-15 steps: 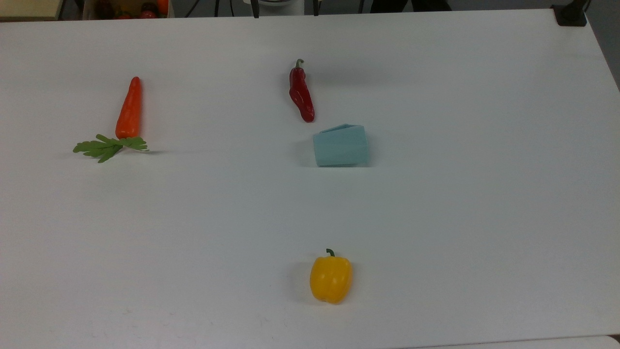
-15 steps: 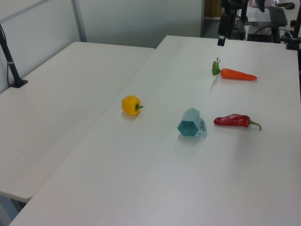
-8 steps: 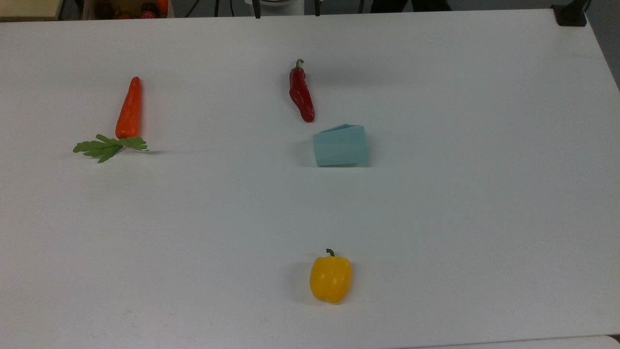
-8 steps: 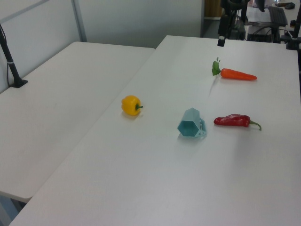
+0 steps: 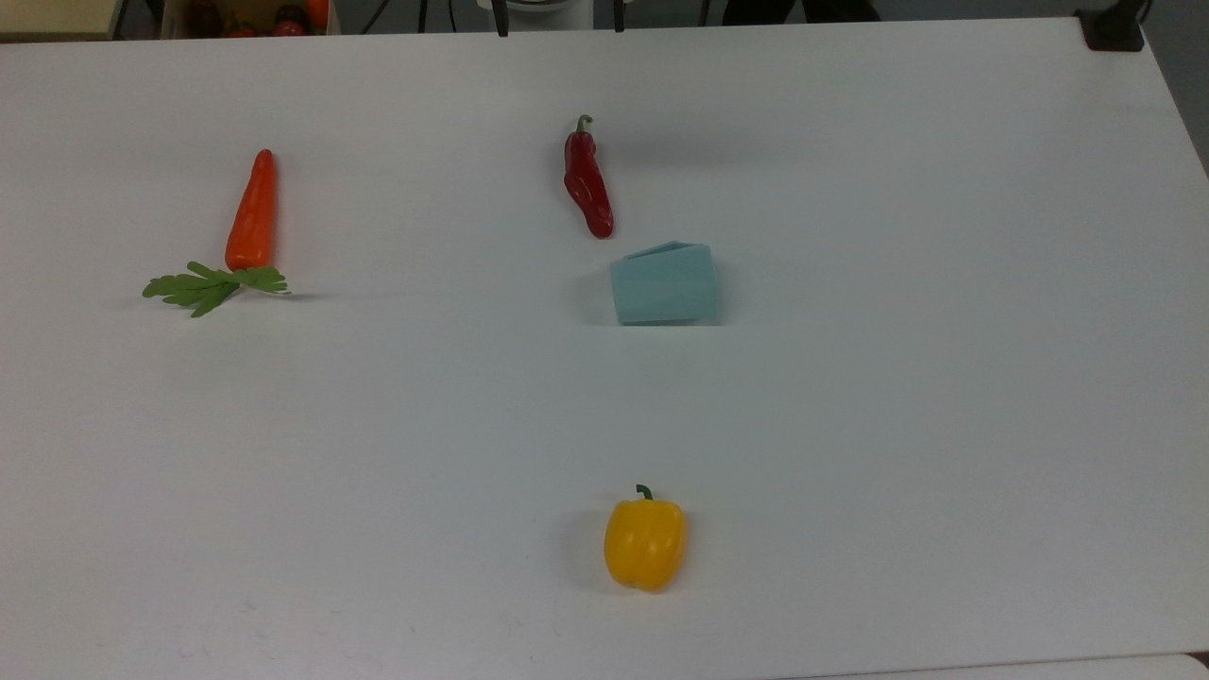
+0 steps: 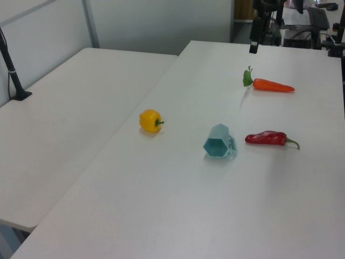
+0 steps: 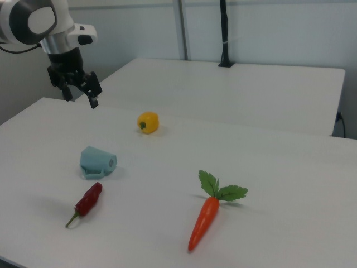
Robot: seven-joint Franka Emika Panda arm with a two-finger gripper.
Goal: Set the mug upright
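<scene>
On its side in the top view, mug (image 5: 665,283), right view's gripper (image 7: 80,94) aloft, parted, empty.

My arm (image 7: 33,19) is glossy white with a round grey joint cap, and my gripper (image 7: 80,89) is black, its two fingers tipped black.

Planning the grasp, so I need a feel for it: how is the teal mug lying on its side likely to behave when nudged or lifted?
The mug lies on its side, so a nudge may rock it, though its flat facets and handle tab probably resist free rolling. It looks rigid and thin-walled, likely light. The smooth angled sides could slip in a pinch; gripping across the open rim seems safer.
</scene>
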